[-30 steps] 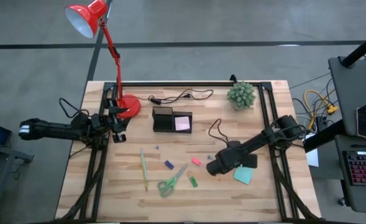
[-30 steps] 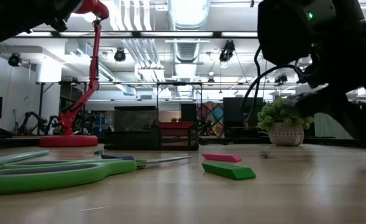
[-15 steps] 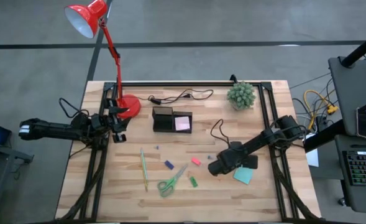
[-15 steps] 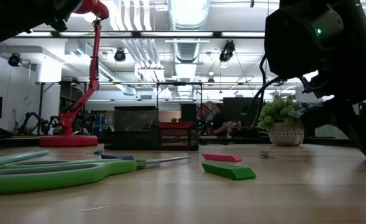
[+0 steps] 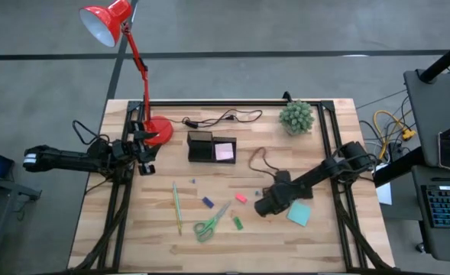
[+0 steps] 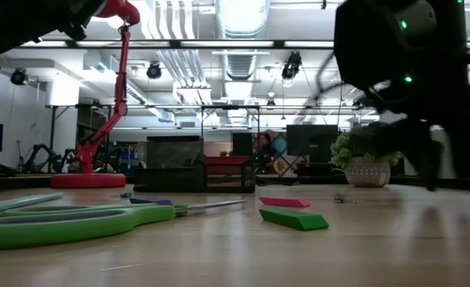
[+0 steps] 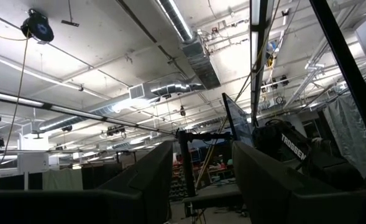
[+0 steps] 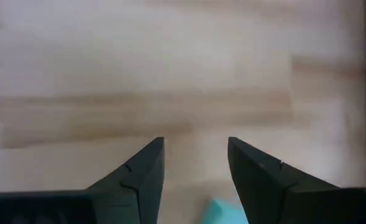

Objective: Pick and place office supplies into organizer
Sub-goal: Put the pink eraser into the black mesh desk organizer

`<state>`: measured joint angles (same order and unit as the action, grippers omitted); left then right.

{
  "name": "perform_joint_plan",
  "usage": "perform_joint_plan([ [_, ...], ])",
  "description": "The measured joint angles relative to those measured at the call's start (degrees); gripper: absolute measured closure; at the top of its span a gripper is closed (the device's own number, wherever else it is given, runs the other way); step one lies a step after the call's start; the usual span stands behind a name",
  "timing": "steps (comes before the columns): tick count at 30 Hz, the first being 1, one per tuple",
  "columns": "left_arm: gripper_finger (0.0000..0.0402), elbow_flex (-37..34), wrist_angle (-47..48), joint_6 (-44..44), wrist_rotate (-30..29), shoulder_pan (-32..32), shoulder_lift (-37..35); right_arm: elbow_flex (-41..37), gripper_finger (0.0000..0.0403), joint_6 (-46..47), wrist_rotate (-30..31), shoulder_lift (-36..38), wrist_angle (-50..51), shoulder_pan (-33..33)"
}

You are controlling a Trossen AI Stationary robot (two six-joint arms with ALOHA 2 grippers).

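On the wooden table (image 5: 156,237) that I am working from afar, the right arm reaches in from the right edge, its right gripper (image 5: 261,205) low over the boards with fingers (image 8: 139,171) parted and nothing between them; the teal sticky-note pad (image 5: 299,215) lies just beside it, toward the right edge. The left arm waits at the left edge, its left gripper (image 5: 142,147) close to the red lamp's round base (image 5: 159,130), fingers (image 7: 139,180) spread and empty. The black organizer (image 5: 212,147) sits near the far edge, left of centre, a pink sticky-note pad (image 5: 225,151) lying in its low tray. A potted plant (image 5: 296,117) stands toward the far right corner. Toward the near edge, the green-handled scissors (image 5: 209,223) lie with the thin green pencil (image 5: 176,206) to their left. Between the scissors and my right gripper are the small pieces: green (image 5: 238,223) and pink; the purple (image 5: 208,202) one is to the left of the scissors' blades.
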<state>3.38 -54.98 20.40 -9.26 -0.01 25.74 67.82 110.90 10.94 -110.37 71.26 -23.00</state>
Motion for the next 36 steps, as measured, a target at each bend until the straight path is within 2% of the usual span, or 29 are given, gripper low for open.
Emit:
perform_joint_plan([
  [4,0.0246,0.0,0.0,0.0,0.0,0.0,0.0,1.8,0.0241,-11.5,9.5,1.3,-0.3,0.2],
  [8,0.0246,0.0,0.0,0.0,0.0,0.0,0.0,3.5,0.0249,-19.8,16.0,3.5,-0.7,0.3],
  [11,0.0246,0.0,0.0,0.0,0.0,0.0,0.0,3.8,0.0256,-29.4,20.7,5.7,-6.8,0.3],
  [16,0.0246,0.0,0.0,0.0,0.0,0.0,0.0,2.6,0.0265,-53.3,17.7,7.6,-26.5,1.3],
  [19,0.0246,0.0,0.0,0.0,0.0,0.0,0.0,2.5,0.0268,-62.9,14.4,7.6,-34.6,2.0],
  [23,0.0246,0.0,-0.1,0.0,0.0,0.0,0.0,2.5,0.0259,-66.2,13.6,7.2,-37.2,3.0],
  [30,0.0246,0.0,-0.1,0.0,0.0,0.0,0.0,1.3,0.0217,-68.2,12.6,7.0,-39.6,3.3],
  [34,0.0246,0.0,-0.1,0.0,0.0,0.0,0.0,0.8,0.0206,-74.2,11.8,5.2,-43.6,3.3],
  [36,0.0246,0.0,0.0,0.0,0.0,0.0,0.0,0.6,0.0205,-77.6,9.5,3.9,-45.3,3.3],
])
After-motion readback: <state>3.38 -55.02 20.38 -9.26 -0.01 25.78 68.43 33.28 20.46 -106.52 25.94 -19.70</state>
